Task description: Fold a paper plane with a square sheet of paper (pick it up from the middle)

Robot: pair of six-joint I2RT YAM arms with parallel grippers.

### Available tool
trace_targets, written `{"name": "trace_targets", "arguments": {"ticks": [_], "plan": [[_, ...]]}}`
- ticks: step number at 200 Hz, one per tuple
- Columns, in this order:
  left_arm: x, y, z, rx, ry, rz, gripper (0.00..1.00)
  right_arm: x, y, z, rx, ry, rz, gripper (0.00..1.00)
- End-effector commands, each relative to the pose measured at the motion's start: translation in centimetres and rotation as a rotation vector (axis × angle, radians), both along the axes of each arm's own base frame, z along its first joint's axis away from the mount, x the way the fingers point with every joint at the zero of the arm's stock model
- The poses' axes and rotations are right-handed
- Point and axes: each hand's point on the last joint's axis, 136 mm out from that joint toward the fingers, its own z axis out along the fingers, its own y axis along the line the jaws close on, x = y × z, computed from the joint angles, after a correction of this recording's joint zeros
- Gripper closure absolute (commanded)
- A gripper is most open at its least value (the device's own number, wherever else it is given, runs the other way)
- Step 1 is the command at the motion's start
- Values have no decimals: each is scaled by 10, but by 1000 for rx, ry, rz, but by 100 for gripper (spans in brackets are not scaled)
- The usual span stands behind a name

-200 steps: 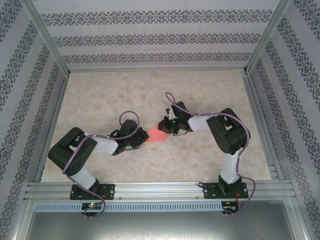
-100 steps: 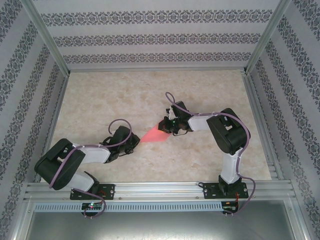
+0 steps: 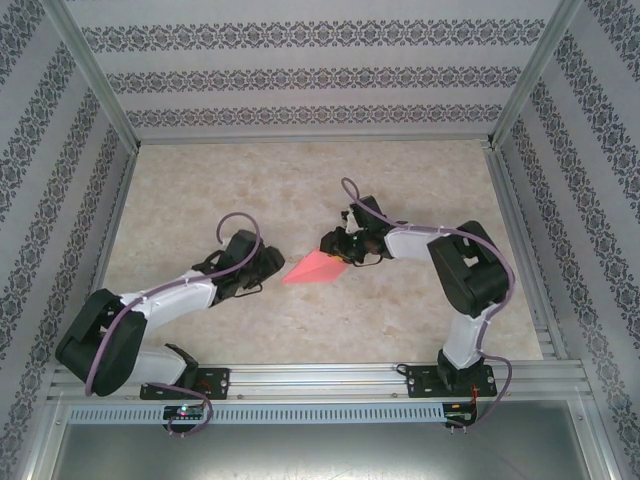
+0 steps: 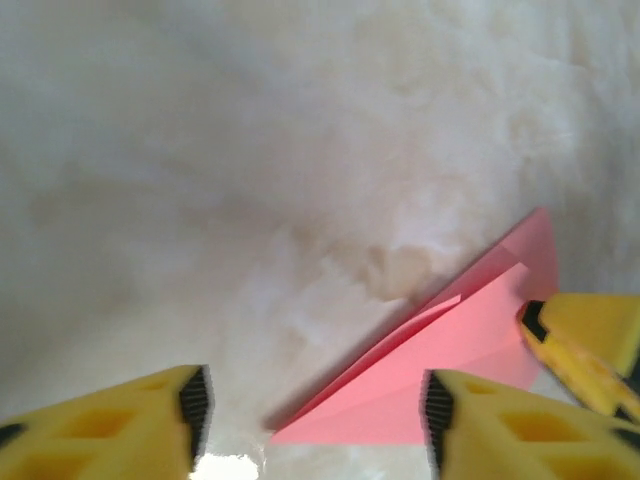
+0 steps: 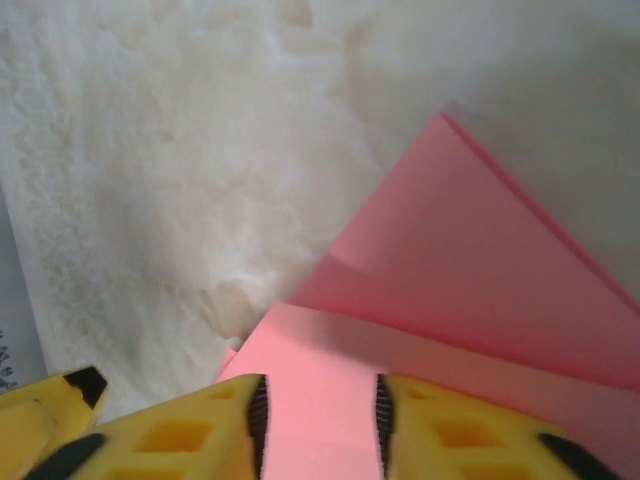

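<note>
The paper plane (image 3: 316,268), a salmon-pink sheet folded into a flat pointed dart, lies on the table between my two grippers, its tip pointing left. My left gripper (image 3: 272,264) stands open just left of that tip. In the left wrist view the tip of the plane (image 4: 440,350) reaches into the gap of the left gripper (image 4: 310,420), touching neither pad. My right gripper (image 3: 338,256) hangs over the plane's wide end. Seen from the right wrist, the right gripper (image 5: 320,425) has its jaws apart above a folded flap of the plane (image 5: 450,270); the pads do not pinch it.
The marble-patterned table (image 3: 300,190) is bounded by patterned walls and metal frame posts (image 3: 100,90). A metal rail (image 3: 320,378) runs along the near edge with both arm bases on it. A yellow right fingertip (image 4: 580,340) shows beside the plane in the left wrist view.
Both grippers have opened from shut. The left gripper pulled back to the left, then came up beside the plane's tip. The right gripper shifted slightly right, and the paper now lies as a longer dart.
</note>
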Motion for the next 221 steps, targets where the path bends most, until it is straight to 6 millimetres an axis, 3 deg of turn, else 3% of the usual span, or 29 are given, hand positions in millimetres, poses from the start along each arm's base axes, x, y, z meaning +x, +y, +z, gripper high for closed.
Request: {"name": "trace_targets", "arguments": {"ticks": [1, 35, 75, 89, 118, 184, 221], "plan": [[2, 1, -4, 112, 47, -160, 21, 8, -22, 34, -66, -71, -88, 56], [24, -13, 2, 111, 38, -273, 0, -2, -58, 33, -165, -36, -252, 40], [36, -41, 16, 40, -21, -446, 0, -9, -63, 24, -134, 23, -369, 37], [34, -58, 21, 8, -34, -572, 3, -9, -55, 21, -120, 32, -362, 37], [37, -86, 22, -64, -36, -750, 18, -7, -44, 18, -99, 49, -344, 37], [50, -106, -1, -90, 22, -906, 45, -2, -55, 12, -104, 61, -360, 37], [60, -101, -17, -60, 71, -903, 45, -2, -60, 12, -99, 65, -360, 37]]}}
